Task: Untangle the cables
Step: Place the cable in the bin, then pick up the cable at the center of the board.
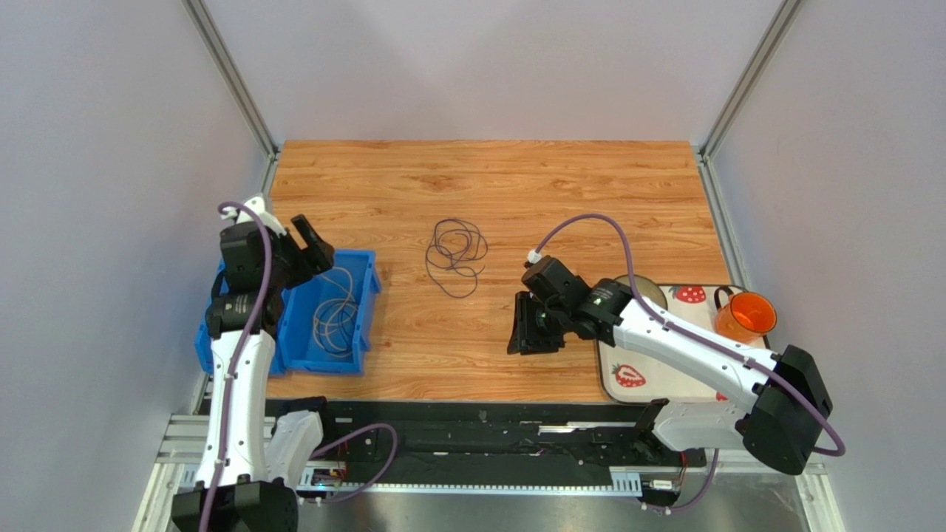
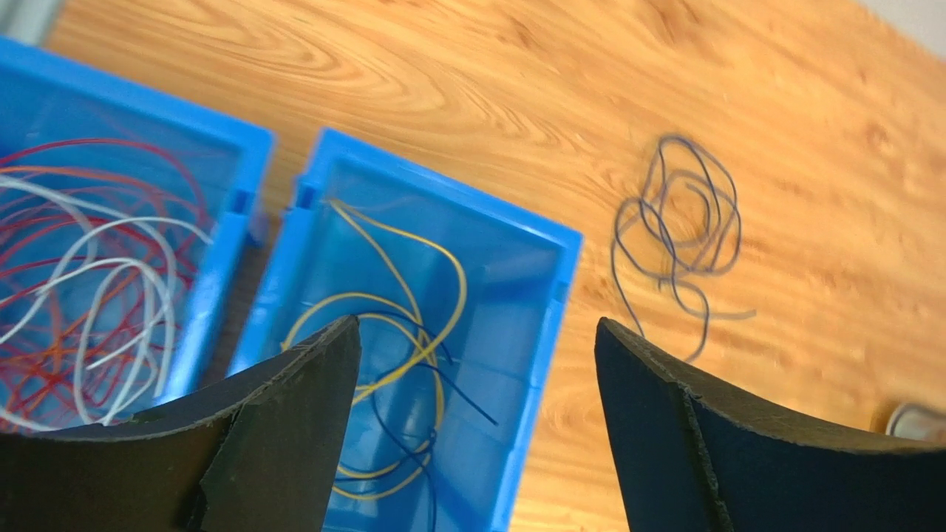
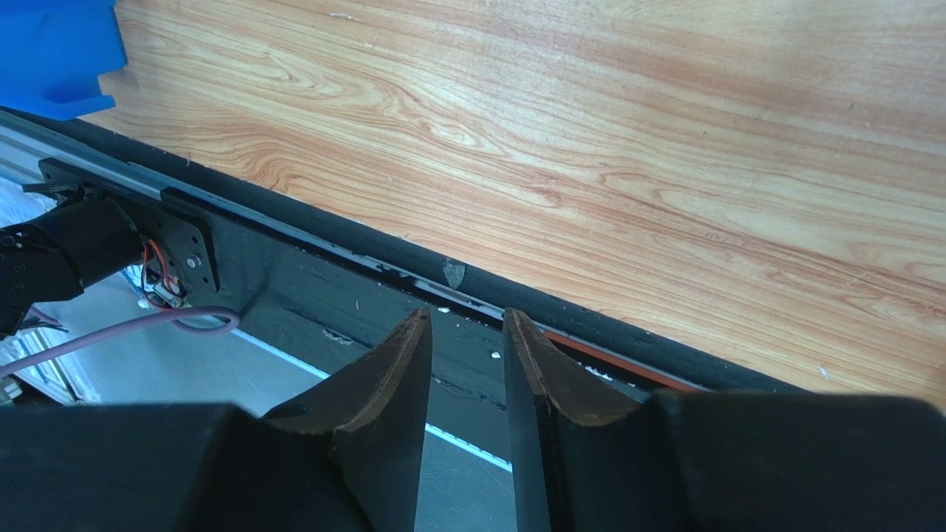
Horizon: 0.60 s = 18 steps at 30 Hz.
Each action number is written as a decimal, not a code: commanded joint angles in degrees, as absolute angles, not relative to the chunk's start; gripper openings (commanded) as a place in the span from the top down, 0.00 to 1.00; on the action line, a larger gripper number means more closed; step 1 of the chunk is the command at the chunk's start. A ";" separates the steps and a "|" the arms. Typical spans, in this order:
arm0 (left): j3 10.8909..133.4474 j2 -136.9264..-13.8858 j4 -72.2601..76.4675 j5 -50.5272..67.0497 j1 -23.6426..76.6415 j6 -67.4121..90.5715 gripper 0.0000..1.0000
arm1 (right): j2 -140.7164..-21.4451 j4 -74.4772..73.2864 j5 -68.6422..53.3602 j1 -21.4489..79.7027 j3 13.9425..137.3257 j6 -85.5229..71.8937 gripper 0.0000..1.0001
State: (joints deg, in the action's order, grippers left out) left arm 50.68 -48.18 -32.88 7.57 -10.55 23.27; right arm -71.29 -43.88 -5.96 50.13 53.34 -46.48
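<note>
Glossy woodgrain table [image 1: 555, 188] bears a thin, loosely coiled dark cable [image 1: 456, 255].

Two blue bins [image 2: 555, 305] — each with tangled cables [image 2: 458, 294] beyond counting. One dark coil [image 2: 677, 222] on the desk [image 1: 500, 177]. One orange cup [image 1: 746, 316], one tray [image 1: 614, 357]. Two pincers — left pincer [image 2: 477, 333], right pincer [image 3: 466, 321].

two blue bins [image 2: 444, 184] side by side on the wooden table [image 1: 500, 177]; orange cup [image 1: 746, 316] on a strawberry-print tray [image 1: 627, 377].
</note>
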 commanded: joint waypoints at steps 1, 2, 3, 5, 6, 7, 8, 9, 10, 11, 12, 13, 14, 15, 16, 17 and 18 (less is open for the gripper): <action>54.31 -50.88 -31.73 8.96 -5.55 20.83 0.16 | -71.81 -42.98 -4.22 50.36 56.60 -44.74 0.66; 54.49 -51.32 -31.64 9.49 -3.80 20.66 0.16 | -71.89 -42.98 -3.96 50.36 56.78 -44.56 0.66; 54.58 -51.85 -31.64 9.67 -2.82 20.57 0.17 | -72.07 -42.89 -3.87 50.36 56.95 -44.47 0.66; 54.84 -53.08 -31.55 9.58 -0.19 20.83 0.18 | -72.42 -42.72 -3.61 50.36 57.04 -43.95 0.66; 54.93 -53.43 -31.55 9.58 1.56 20.92 0.18 | -72.86 -42.80 -3.52 50.27 57.39 -43.68 0.66; 55.19 -54.39 -31.20 9.32 2.89 21.00 0.18 | -73.21 -42.72 -3.34 50.36 57.74 -43.25 0.66; 55.28 -54.84 -31.20 8.53 5.51 21.09 0.19 | -73.47 -42.80 -3.25 50.27 58.09 -42.89 0.66; 55.46 -55.45 -31.11 8.09 6.84 21.18 0.19 | -74.35 -42.89 -3.16 50.27 59.14 -42.63 0.66; 55.81 -56.50 -30.94 7.48 8.07 21.36 0.19 | -74.70 -42.72 -2.82 50.27 59.85 -41.93 0.66; 55.98 -57.04 -30.94 7.12 10.26 21.44 0.20 | -75.23 -42.89 -2.81 50.27 60.46 -41.66 0.66; 56.33 -57.56 -30.94 6.95 11.33 21.53 0.20 | -75.76 -42.98 -2.55 50.19 62.30 -41.31 0.66; 56.51 -58.44 -31.02 6.94 12.21 21.71 0.21 | -76.98 -43.07 -2.29 50.10 63.27 -40.96 0.66; 56.69 -58.80 -31.29 7.12 13.78 21.71 0.21 | -77.78 -43.24 -2.29 50.01 64.59 -40.35 0.66; 57.21 -58.89 -31.64 7.21 14.41 21.62 0.22 | -78.57 -43.33 -2.29 49.75 65.82 -39.91 0.66; 57.56 -58.89 -33.03 6.95 14.94 21.27 0.22 | -80.58 -43.33 -2.02 49.66 68.44 -39.55 0.66; 57.83 -58.71 -33.83 6.86 15.55 21.01 0.23 | -81.73 -43.50 -1.85 49.48 69.86 -38.68 0.66; 58.27 -58.10 -34.71 6.59 15.64 20.48 0.23 | -83.22 -43.77 -1.67 49.48 71.27 -38.32 0.66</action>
